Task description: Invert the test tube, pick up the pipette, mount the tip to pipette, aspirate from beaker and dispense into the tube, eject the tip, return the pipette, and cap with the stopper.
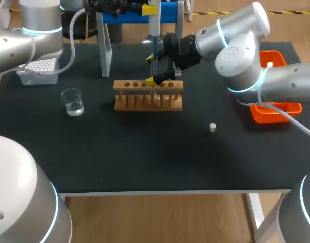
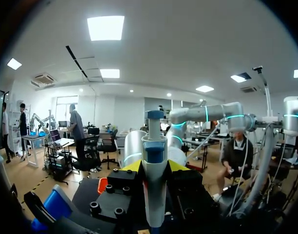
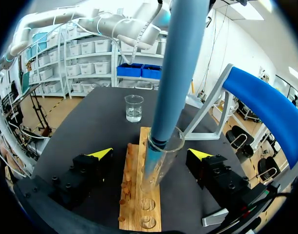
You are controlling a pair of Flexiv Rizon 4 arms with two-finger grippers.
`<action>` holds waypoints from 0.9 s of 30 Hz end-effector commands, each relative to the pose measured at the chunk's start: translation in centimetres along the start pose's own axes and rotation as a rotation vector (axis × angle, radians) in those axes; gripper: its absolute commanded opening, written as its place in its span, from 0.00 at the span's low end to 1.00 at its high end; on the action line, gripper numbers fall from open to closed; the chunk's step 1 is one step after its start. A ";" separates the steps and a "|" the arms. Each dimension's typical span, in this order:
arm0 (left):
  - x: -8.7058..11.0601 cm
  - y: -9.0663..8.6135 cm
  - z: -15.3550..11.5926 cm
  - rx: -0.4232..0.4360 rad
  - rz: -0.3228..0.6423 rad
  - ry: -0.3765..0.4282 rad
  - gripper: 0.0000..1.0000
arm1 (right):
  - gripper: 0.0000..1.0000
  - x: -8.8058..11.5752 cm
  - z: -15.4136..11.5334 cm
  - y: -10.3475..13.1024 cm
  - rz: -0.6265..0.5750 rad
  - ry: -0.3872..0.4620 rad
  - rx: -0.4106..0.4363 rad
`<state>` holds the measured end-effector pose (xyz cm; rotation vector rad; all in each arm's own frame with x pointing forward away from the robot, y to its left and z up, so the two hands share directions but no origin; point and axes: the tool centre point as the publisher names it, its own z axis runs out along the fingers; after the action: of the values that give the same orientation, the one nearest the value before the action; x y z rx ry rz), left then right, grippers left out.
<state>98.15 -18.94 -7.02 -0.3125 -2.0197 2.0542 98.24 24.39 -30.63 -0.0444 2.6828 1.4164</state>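
Note:
The wooden rack [image 1: 148, 95] stands mid-table with a clear test tube [image 3: 161, 156] upright in one of its holes. At the back of the head view my left gripper [image 1: 151, 10] is shut on the blue-and-white pipette [image 2: 154, 180], which hangs straight down. The pipette's shaft [image 3: 176, 73] reaches into the tube's mouth. My right gripper [image 3: 150, 154] is open, with a yellow-tipped finger on either side of the tube and clear of the glass; from above it [image 1: 154, 70] sits at the rack's top. A glass beaker [image 1: 73, 102] holding some liquid stands left of the rack. The white stopper [image 1: 212, 127] lies to the right.
The pipette stand [image 1: 105, 50], with its blue top, rises just behind the rack. A tip box [image 1: 41, 68] is at the back left. An orange bin [image 1: 274, 109] sits at the right edge under my right arm.

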 end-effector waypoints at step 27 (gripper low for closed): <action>-0.3 0.0 -0.2 0.000 -0.001 0.009 0.00 | 1.00 0.8 -11.6 -1.3 0.005 -0.109 -0.096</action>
<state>98.17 -18.94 -7.03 -0.3127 -2.0195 2.0540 98.03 16.13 -26.71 0.0257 2.5431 1.5071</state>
